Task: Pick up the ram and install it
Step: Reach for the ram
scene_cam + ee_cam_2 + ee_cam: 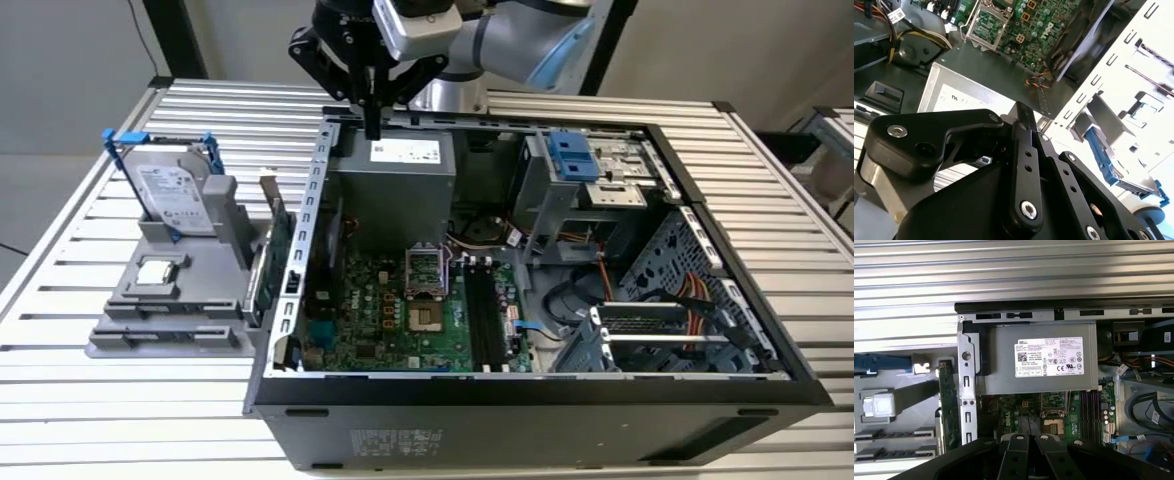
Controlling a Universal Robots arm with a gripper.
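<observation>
One gripper (374,128) hangs over the rear edge of the open computer case (534,378), directly above the labelled grey power supply (394,190). Fingers (1026,155) are drawn together in both wrist views, no gap between the tips. In the exterior view a thin dark strip points straight down from the tips; whether that is the fingertips alone or the ram held edge-on cannot be told, so the ram's place is not certain. Inside the case the green motherboard (387,310) lies below the power supply, and its long black memory slots (477,315) run along the board's edge toward the exterior view's right, well apart from the gripper. On the slatted table (80,400), at the exterior view's left of the case, sits a grey fixture (167,300). A silver hard drive (171,190) in a blue frame stands upright at its back. A green card (271,265) stands on edge between fixture and case wall.
</observation>
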